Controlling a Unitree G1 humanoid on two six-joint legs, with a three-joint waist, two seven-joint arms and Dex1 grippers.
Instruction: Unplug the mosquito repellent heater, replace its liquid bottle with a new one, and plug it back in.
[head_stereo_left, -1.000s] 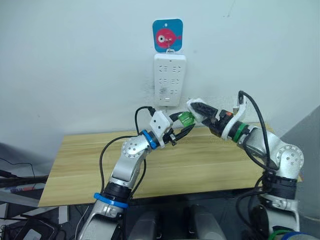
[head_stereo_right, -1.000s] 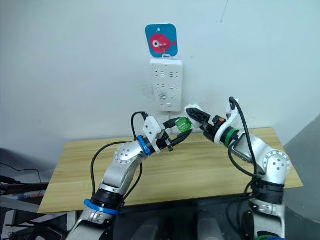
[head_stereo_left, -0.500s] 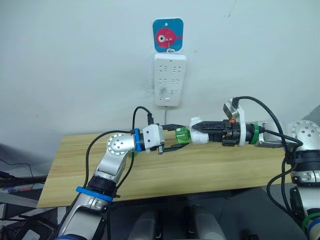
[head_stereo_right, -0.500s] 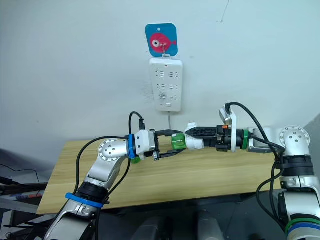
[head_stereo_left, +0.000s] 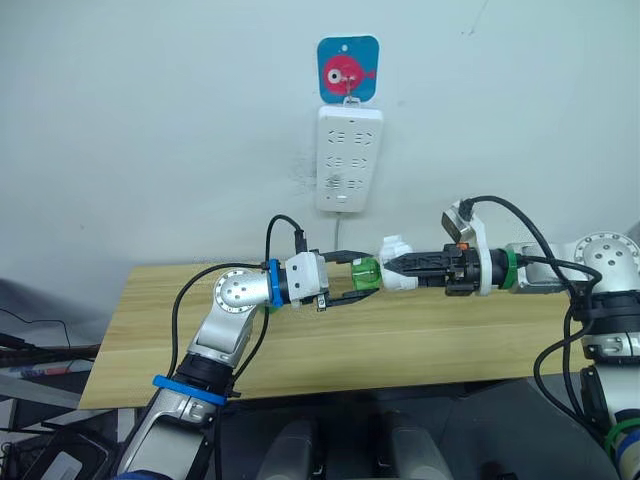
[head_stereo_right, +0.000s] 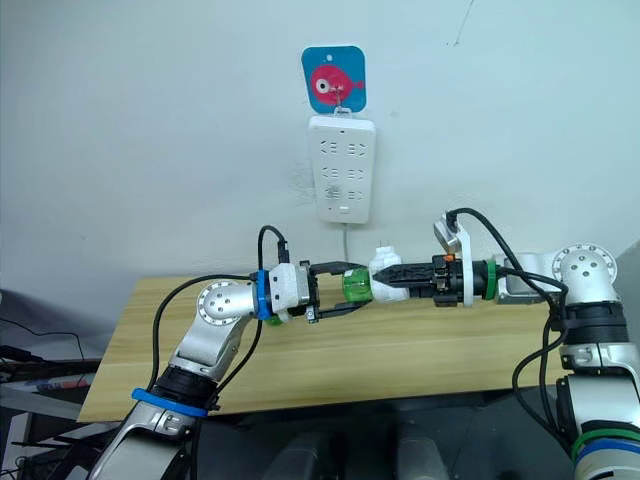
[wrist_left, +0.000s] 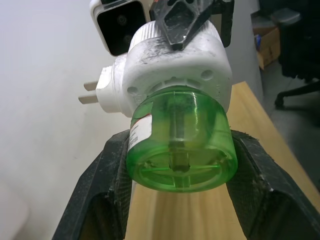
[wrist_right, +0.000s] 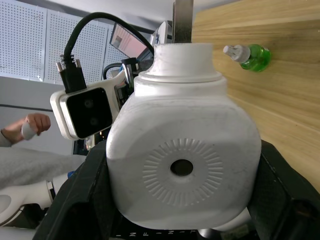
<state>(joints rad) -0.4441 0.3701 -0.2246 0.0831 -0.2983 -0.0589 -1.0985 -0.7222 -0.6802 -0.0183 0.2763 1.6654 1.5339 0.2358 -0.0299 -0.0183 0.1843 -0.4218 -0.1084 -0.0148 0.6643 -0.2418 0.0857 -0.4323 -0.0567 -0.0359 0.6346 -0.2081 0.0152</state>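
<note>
Mosquito repellent heater (head_stereo_left: 398, 268) held in the air above the wooden worktop (head_stereo_left: 330, 340), right hand (head_stereo_left: 400, 270) clamped on its white body; left hand (head_stereo_left: 362, 280) closed around its green liquid bottle (head_stereo_left: 364, 272); spare green bottle (wrist_right: 248, 56) lying on the worktop

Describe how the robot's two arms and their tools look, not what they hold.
Both arms are silver metal with round joints and looping black cables. The left arm wears blue rings, the right arm green rings plus an orange mark. Each has a white wrist camera block. The left tool and right tool each have two black fingers.
</note>
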